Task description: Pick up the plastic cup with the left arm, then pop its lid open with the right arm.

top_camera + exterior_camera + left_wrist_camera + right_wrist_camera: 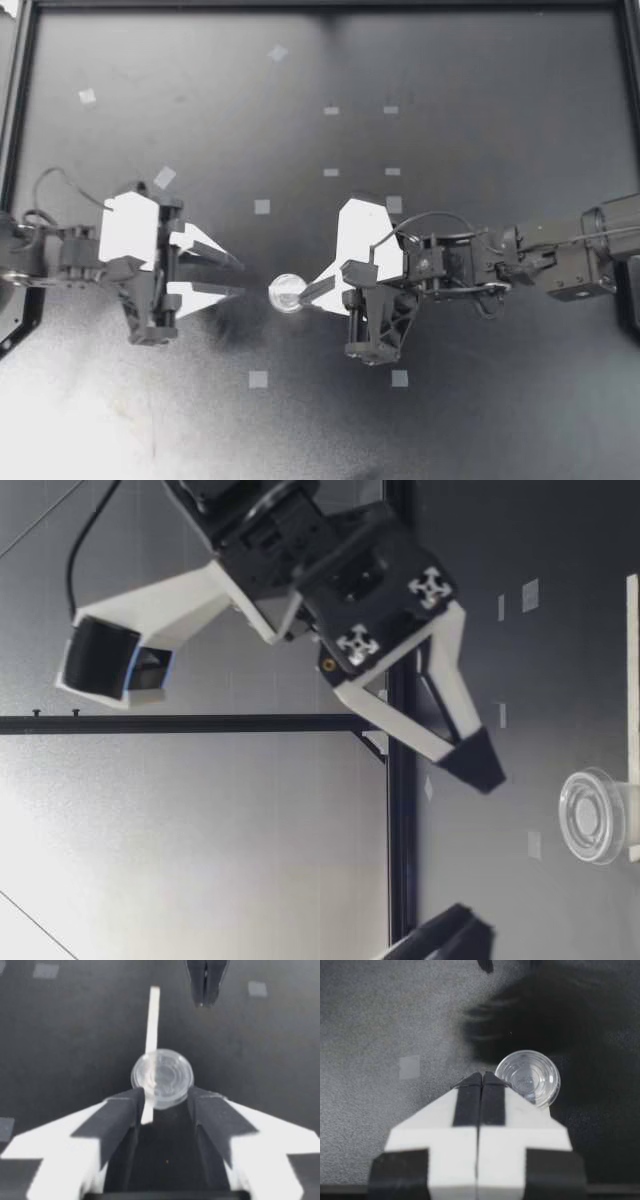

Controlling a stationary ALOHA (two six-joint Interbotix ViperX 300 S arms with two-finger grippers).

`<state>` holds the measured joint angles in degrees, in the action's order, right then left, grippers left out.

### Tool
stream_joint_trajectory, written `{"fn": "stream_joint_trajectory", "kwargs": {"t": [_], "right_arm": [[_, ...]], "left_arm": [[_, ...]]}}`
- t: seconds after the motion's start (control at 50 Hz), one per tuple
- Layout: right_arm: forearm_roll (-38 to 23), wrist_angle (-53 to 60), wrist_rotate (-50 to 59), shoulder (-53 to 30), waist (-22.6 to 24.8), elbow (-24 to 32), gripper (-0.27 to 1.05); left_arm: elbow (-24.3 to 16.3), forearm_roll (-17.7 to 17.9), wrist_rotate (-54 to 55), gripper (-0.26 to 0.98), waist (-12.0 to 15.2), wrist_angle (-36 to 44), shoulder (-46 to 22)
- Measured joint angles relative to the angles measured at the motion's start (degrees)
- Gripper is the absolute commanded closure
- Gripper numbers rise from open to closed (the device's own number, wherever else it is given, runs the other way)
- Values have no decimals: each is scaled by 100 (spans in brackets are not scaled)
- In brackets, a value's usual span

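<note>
Small clear cup point(287, 292) sits on the dark desk point(480, 120), about mid-width and toward the near half, and shows as a round rim from above. Left pincer point(238, 278) at the cup's 9 o'clock, fingers spread wide and holding nothing, with a short gap of bare desk between tips and cup. In its own wrist view the cup point(161, 1077) lies just ahead of the gap between the two dark fingers point(125, 1110). A thin white strip point(152, 1030) crosses one side of the cup and runs on ahead; cannot tell what it is. Right pincer point(305, 292) at the cup's 3 o'clock, fingers pressed together with nothing between them, tip meeting the rim as seen from above. Its wrist view puts the cup point(528, 1078) just beside the closed tip, off to one side. From desk height the right pincer point(478, 765) hangs tilted above the cup point(598, 815), clear of it, and the left pincer point(445, 935) is also off the surface. Pale tape squares dot the desk: one at the cup's 7 o'clock point(258, 379), one at 11 o'clock point(262, 206), both well apart from it.
</note>
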<state>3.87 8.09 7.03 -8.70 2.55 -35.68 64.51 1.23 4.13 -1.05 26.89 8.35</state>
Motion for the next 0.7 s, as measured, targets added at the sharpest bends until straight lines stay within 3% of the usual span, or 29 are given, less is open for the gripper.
{"fn": "stream_joint_trajectory", "kwargs": {"t": [0.7], "right_arm": [[-9,9,281,-536,-79,176,89]], "left_arm": [[-475,0,0,15,-18,-44,-1143]]}}
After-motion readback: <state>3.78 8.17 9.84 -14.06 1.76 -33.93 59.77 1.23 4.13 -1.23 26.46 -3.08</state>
